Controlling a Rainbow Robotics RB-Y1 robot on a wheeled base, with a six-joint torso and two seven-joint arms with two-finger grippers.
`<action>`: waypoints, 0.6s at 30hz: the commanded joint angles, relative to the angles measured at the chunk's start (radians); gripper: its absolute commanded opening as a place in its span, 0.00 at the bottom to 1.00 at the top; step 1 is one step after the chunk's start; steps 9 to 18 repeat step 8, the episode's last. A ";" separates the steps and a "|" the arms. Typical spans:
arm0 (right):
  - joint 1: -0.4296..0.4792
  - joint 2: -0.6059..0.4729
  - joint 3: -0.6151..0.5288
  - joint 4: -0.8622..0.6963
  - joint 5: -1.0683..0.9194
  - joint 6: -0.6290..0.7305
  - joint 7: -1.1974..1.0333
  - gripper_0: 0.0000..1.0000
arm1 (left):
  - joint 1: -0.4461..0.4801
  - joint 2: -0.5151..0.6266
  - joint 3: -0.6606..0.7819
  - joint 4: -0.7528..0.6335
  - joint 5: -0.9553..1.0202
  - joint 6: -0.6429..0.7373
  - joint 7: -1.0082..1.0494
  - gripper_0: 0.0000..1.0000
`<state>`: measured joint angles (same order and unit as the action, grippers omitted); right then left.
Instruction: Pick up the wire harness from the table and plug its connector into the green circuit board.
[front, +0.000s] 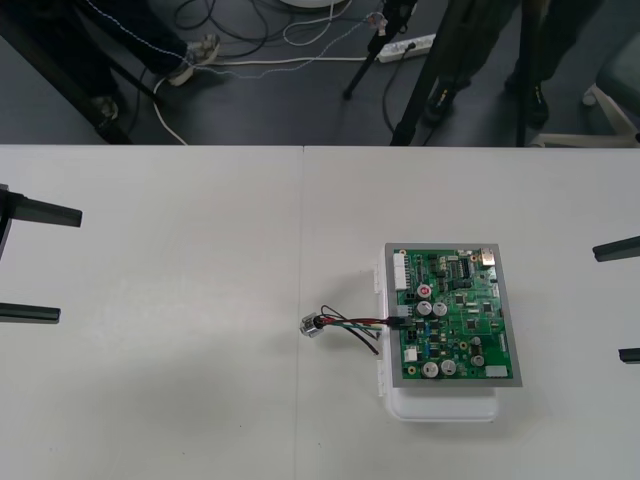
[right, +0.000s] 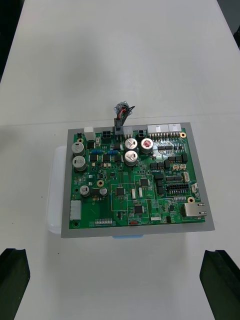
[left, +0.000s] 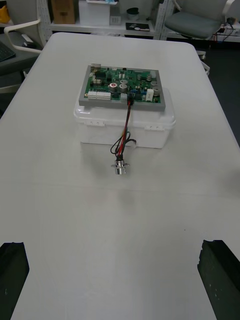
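The green circuit board (front: 453, 312) sits on its white base (front: 445, 404) right of the table's middle. The harness's black plug (front: 399, 321) is seated in a connector on the board's left edge, also seen from the right wrist as the plug (right: 119, 129) and from the left wrist as the plug (left: 129, 100). Its wires (front: 355, 326) run left off the board, and the metal socket (front: 313, 325) rests on the table; the socket (left: 120, 168) lies to the left of the base. My left gripper (front: 25, 262) waits open at the left edge. My right gripper (front: 625, 300) waits open at the right edge, with nothing between its fingers.
A seam (front: 300, 300) runs down the table's middle. Dark floor with cables and tripod legs (front: 420, 90) lies beyond the far edge.
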<state>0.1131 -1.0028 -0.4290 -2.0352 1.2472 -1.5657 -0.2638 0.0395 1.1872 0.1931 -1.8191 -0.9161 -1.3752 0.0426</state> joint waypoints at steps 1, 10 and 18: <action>0.013 -0.003 0.012 -0.010 -0.014 -0.005 0.009 1.00 | 0.020 0.037 0.020 -0.023 0.014 -0.033 0.066 1.00; 0.013 -0.003 0.012 -0.010 -0.014 -0.005 0.009 1.00 | 0.020 0.037 0.020 -0.023 0.014 -0.033 0.066 1.00; 0.013 -0.003 0.012 -0.010 -0.014 -0.005 0.009 1.00 | 0.020 0.037 0.020 -0.023 0.014 -0.033 0.066 1.00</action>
